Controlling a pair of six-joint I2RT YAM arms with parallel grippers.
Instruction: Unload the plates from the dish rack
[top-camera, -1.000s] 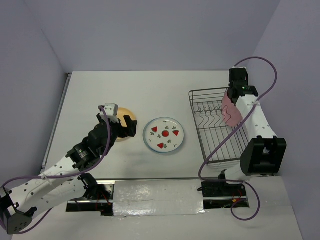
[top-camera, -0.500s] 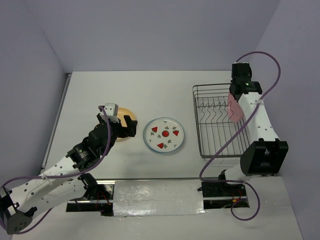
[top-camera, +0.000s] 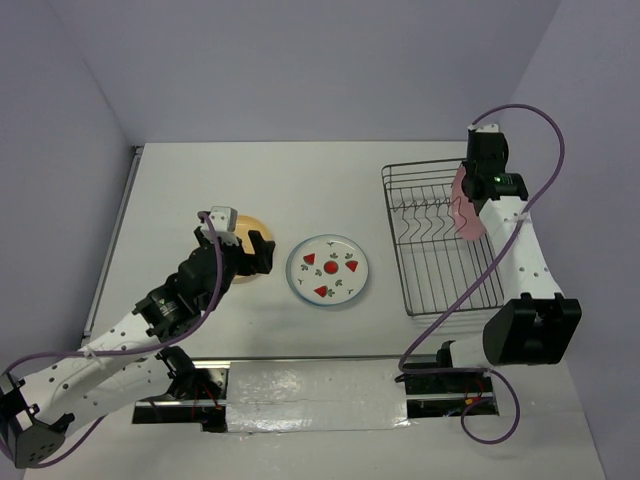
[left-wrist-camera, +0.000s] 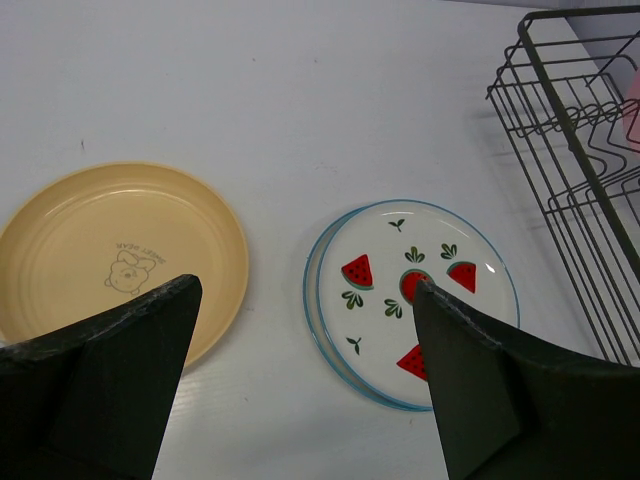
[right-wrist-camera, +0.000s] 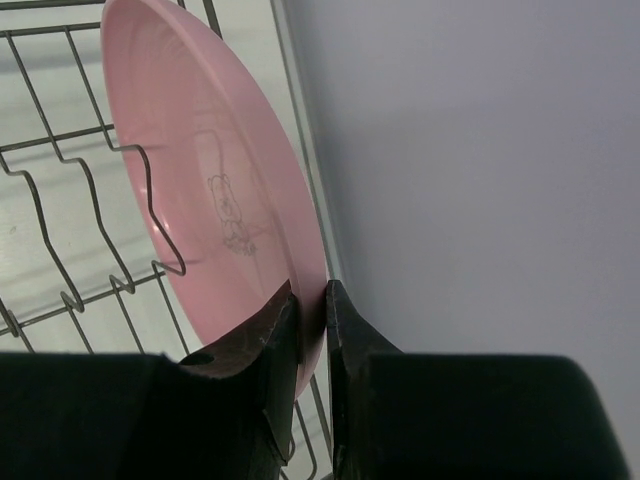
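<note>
**A:** Why does the pink plate (right-wrist-camera: 215, 190) stand on edge?

**B:** It sits upright at the right side of the dish rack (top-camera: 440, 262), its face to the wavy tines (right-wrist-camera: 150, 215); that leaves only the rim to take hold of, so the right pincer (right-wrist-camera: 312, 305) is clamped across the rim, one finger on each face.

**A:** And the other arm?

**B:** The left pincer (left-wrist-camera: 307, 290) hangs spread wide with nothing in it, above the table (top-camera: 300, 180); the yellow plate (left-wrist-camera: 120, 255) with its bear mark and the watermelon plate (left-wrist-camera: 410, 300) lie flat there, side by side and apart, well left of the rack; I judge those two unloaded and the pink one the last.

**A:** What can't you make out?

**B:** Whether the pink plate's lower edge rests on the wire or is lifted off it; the pincer's own body hides that in the right wrist view, and from above the arm covers part of the plate; the yellow plate is mostly under the left arm in the top view, and the left wrist view cuts off its left edge; the rack's far right side is also out of frame there.
</note>
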